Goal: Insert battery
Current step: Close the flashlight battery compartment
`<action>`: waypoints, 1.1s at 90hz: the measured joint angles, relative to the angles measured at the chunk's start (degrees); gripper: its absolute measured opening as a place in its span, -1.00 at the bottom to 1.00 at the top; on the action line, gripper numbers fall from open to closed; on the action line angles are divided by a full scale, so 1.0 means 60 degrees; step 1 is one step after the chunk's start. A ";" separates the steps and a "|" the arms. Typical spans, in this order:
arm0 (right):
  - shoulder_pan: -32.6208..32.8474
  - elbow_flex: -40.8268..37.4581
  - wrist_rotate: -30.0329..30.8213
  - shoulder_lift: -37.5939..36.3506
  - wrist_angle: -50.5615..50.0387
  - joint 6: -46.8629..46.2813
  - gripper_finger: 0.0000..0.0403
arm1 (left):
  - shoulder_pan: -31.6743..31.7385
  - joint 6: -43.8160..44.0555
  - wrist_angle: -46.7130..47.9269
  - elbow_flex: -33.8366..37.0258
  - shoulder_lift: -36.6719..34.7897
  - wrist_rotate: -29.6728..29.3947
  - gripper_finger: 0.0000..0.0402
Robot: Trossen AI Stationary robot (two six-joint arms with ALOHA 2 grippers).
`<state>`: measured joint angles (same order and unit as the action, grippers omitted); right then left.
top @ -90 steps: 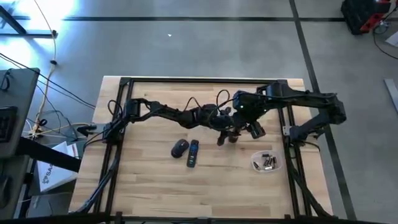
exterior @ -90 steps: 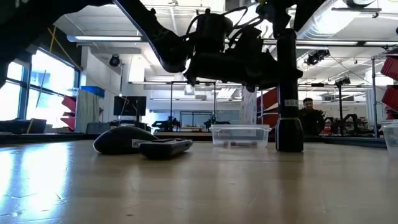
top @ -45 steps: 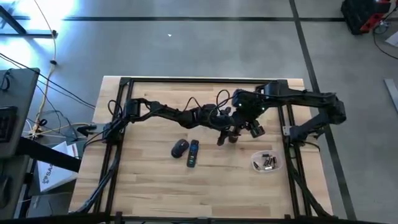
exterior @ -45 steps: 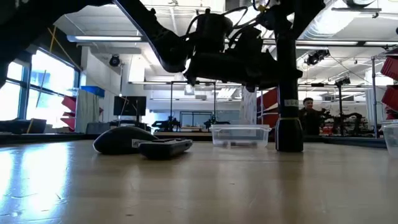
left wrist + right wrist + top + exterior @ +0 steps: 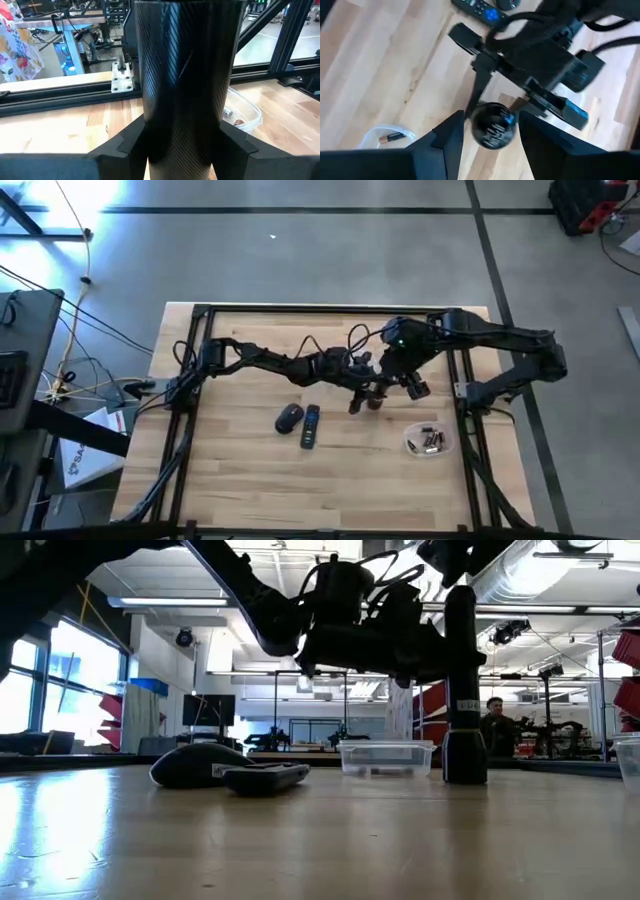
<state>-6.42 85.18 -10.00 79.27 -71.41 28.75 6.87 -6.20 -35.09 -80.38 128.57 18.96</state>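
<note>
At the middle of the counter point(image 5: 240, 480), steadying a dark tube point(image 5: 461, 680) upright with the left gripper point(image 5: 365, 392), fingers closed on its sides. Hovering just above and beside it with the right gripper point(image 5: 408, 386), fingers spread and holding nothing. Judging the step as preparation only: not yet fetching a cell. Next, probably needing the right arm to reach to the clear tub point(image 5: 414, 446) near the counter's right edge and pinch one battery point(image 5: 395, 136) lying inside. Showing the tube's base planted on the wood in the low view only; looking down on its round top in the right wrist view only. Leaving the mouse point(image 5: 289, 418) and remote point(image 5: 311, 426) untouched, well apart.
</note>
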 joint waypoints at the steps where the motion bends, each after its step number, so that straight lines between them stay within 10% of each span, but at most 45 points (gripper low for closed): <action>1: 0.0001 -0.0032 -0.0011 -0.0001 0.0014 0.0000 -0.22 | 0.0000 0.0000 -0.0002 0.0000 0.0000 0.0000 -0.27; 99: -0.0182 -0.1962 0.0084 -0.1079 0.1674 0.0535 -0.22 | -0.0015 0.0055 -0.0016 0.0004 0.0000 -0.0018 -0.27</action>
<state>-7.51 73.41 -9.50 72.80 -61.37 31.97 6.79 -5.87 -35.19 -80.35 128.57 18.85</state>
